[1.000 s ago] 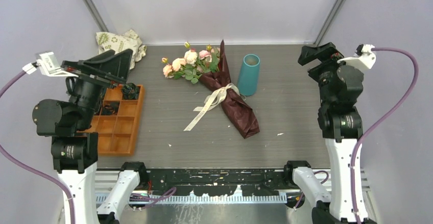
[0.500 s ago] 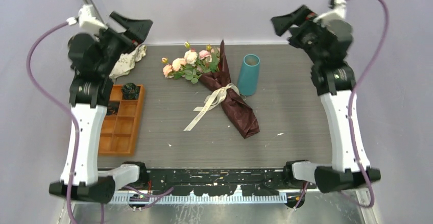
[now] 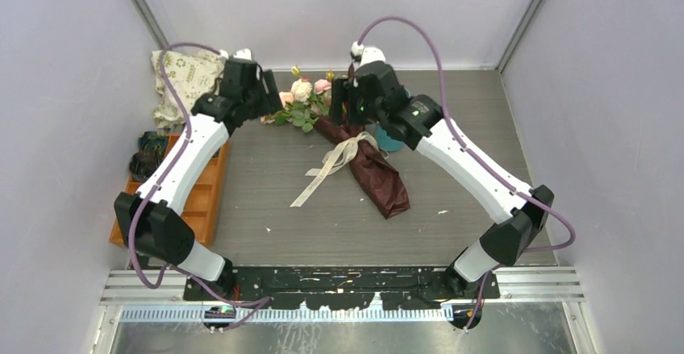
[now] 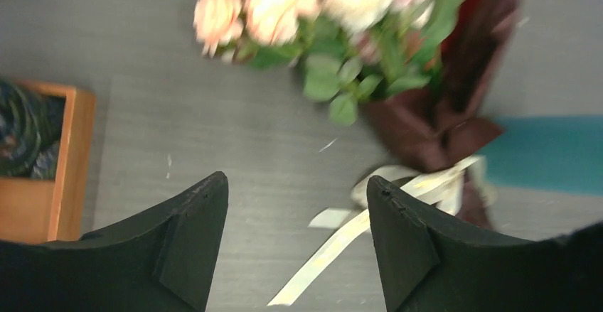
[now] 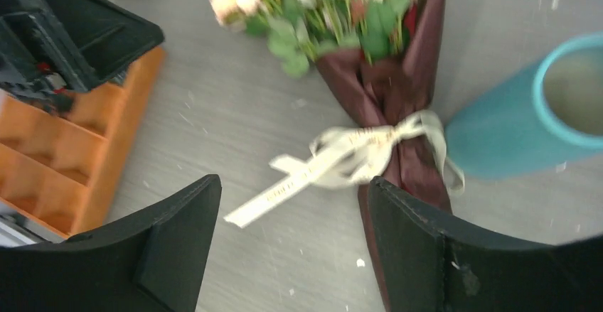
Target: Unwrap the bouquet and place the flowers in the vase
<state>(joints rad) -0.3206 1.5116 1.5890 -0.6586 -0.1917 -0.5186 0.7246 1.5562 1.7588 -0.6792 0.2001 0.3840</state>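
Note:
The bouquet (image 3: 373,175) lies on the table in dark red paper (image 5: 398,92), tied with a cream ribbon (image 3: 332,163). Its flowers (image 3: 302,101) point to the back left. The teal vase (image 5: 523,131) stands just right of the wrap, mostly hidden behind my right arm in the top view. My left gripper (image 3: 271,98) hovers at the left of the flower heads, open and empty (image 4: 297,184). Over the top of the wrap is my right gripper (image 3: 342,101), also open with nothing between its fingers (image 5: 293,184). Both wrist views are blurred.
An orange compartment tray (image 3: 203,201) sits at the left edge, with dark rosettes (image 3: 147,157) in its far cells. A white cloth bag with green print (image 3: 181,78) lies at the back left corner. The back wall stands close behind the flowers.
Both arms have swung in from the sides and stretched out over the table to the bouquet's flower end. The bouquet and vase have not moved.

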